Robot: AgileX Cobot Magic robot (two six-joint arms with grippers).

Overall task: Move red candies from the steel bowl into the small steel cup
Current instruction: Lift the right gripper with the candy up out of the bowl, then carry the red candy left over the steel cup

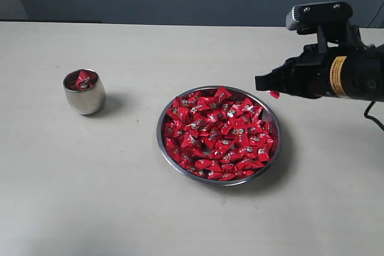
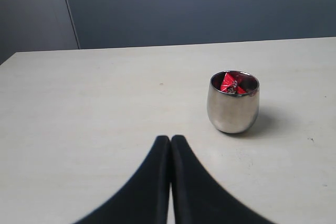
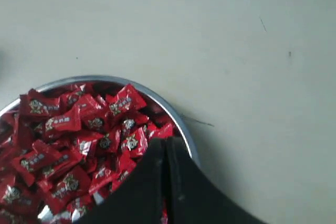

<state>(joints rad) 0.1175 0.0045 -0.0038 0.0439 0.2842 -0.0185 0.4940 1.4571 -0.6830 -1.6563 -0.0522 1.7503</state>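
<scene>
One red candy [image 1: 274, 94] looks pinched in the closed right claw [image 1: 259, 83] above the right rim of the bowl [image 1: 158, 131], while the cup [image 1: 84, 92] waits well off to its left across the table [image 1: 120, 196], nearer the shut, empty left claw [image 2: 170, 140].

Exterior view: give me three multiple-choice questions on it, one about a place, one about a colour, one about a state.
1. Where is the cup relative to the bowl?
A. inside it
B. to its left, apart
C. touching its right rim

2. What colour are the candies?
A. red
B. green
C. gold

3. What state is the cup in?
A. upright, candy inside
B. tipped over
C. upright, empty

Answers:
1 B: bare table lies between them.
2 A: every wrapper is red.
3 A: it stands upright with red wrappers showing at its mouth.
</scene>
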